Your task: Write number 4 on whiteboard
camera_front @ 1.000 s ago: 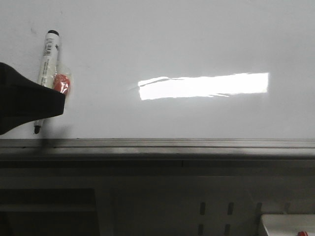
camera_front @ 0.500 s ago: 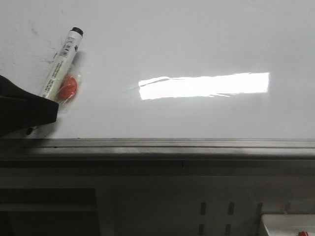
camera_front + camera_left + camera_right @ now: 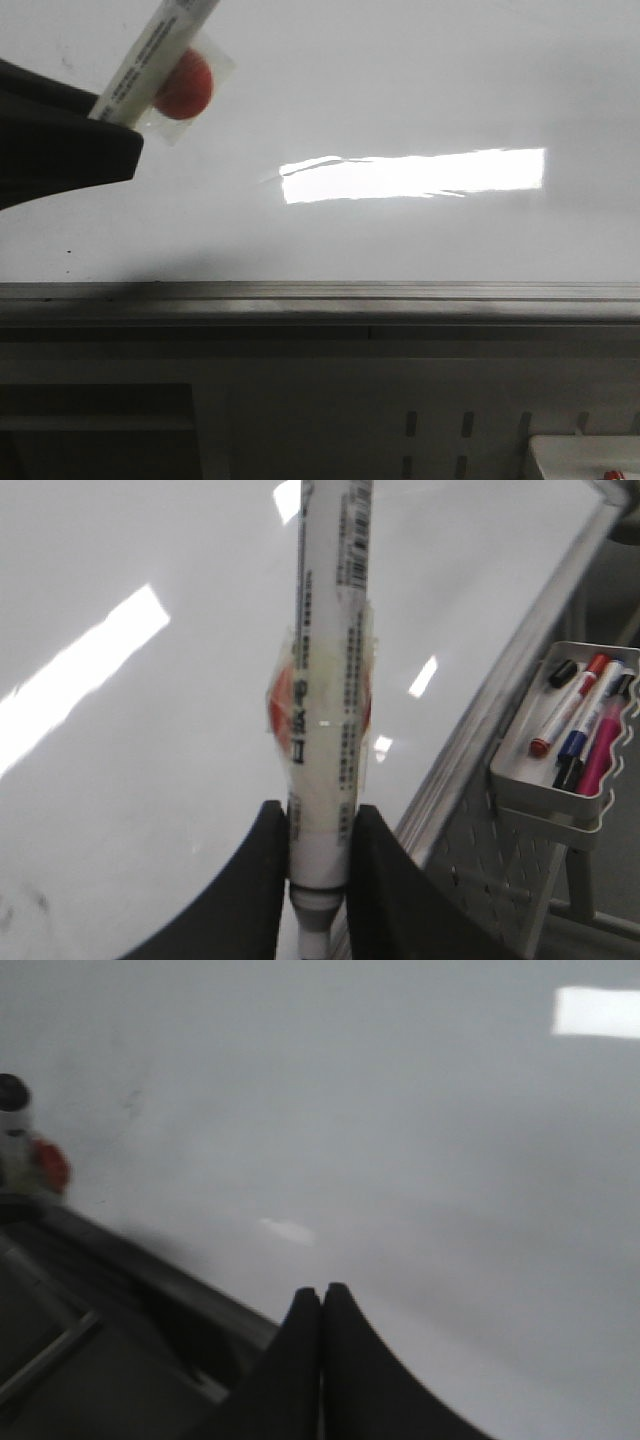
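The whiteboard (image 3: 400,80) lies flat, glossy white, with a bright rectangular glare (image 3: 415,175) and a grey metal frame edge (image 3: 320,295) along its near side. No number 4 shows on it, only faint smudges at the far left. My left gripper (image 3: 105,125) is shut on a white marker (image 3: 150,55) that has a red-orange disc (image 3: 185,85) taped to its barrel. In the left wrist view the marker (image 3: 330,680) stands between the fingers of that gripper (image 3: 320,825), tip end down. My right gripper (image 3: 321,1295) is shut and empty over the board (image 3: 400,1110).
A small metal tray (image 3: 560,750) holding several coloured markers hangs below the board's frame (image 3: 500,690). Its white corner shows at the bottom right of the front view (image 3: 585,455). A tiny dark dot (image 3: 68,250) sits near the board's near edge.
My left gripper has risen with the marker. The marker has swung further over and up in the view, and its tip has left the spot near the board's near edge.
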You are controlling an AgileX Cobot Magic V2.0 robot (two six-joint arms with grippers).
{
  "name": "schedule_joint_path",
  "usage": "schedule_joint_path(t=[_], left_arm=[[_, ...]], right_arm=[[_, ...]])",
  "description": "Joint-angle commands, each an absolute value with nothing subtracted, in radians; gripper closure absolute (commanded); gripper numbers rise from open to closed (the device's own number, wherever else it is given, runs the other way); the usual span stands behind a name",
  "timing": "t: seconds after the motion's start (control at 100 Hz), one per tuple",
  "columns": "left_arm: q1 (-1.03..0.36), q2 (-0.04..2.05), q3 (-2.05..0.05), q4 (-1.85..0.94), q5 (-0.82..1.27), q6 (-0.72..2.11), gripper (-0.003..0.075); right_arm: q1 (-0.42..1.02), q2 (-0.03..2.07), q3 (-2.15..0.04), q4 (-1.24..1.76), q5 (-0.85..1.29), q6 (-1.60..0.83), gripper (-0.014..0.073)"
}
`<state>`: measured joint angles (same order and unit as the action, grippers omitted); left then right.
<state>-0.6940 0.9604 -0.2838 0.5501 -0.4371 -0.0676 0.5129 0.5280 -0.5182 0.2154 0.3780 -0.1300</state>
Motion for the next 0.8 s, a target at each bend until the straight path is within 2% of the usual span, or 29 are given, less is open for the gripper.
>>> schedule_joint_path(t=[0.0, 0.06, 0.22, 0.28, 0.53, 0.73, 0.79], left_arm=[[-0.698, 0.944, -0.309, 0.646, -0.574, -0.077, 0.0741], [-0.698, 0.944, -0.309, 0.646, -0.593, -0.077, 0.0741], [-0.698, 0.944, -0.309, 0.676, -0.625, -0.077, 0.0741], [-0.698, 0.944, -0.309, 0.686, -0.627, -0.077, 0.0741], [-0.698, 0.944, -0.309, 0.698, -0.621, -0.077, 0.0741], [-0.698, 0.944, -0.309, 0.698, -0.621, -0.077, 0.0741], [-0.698, 0.944, -0.309, 0.698, -0.621, -0.077, 0.0741]], right_arm=[[0.648, 0.627, -0.6, 0.221, 0.319, -0.144, 0.064], [0.742, 0.699, -0.635, 0.209, 0.304, -0.147, 0.058], [0.896, 0.847, -0.728, 0.146, 0.242, -0.151, 0.029], [0.913, 0.892, -0.756, 0.146, 0.224, -0.151, 0.0244], [0.956, 1.043, -0.885, 0.146, 0.228, -0.151, 0.0252], [0.962, 1.087, -0.907, 0.146, 0.244, -0.151, 0.0253], [0.962, 1.087, -0.907, 0.146, 0.242, -0.151, 0.0295]])
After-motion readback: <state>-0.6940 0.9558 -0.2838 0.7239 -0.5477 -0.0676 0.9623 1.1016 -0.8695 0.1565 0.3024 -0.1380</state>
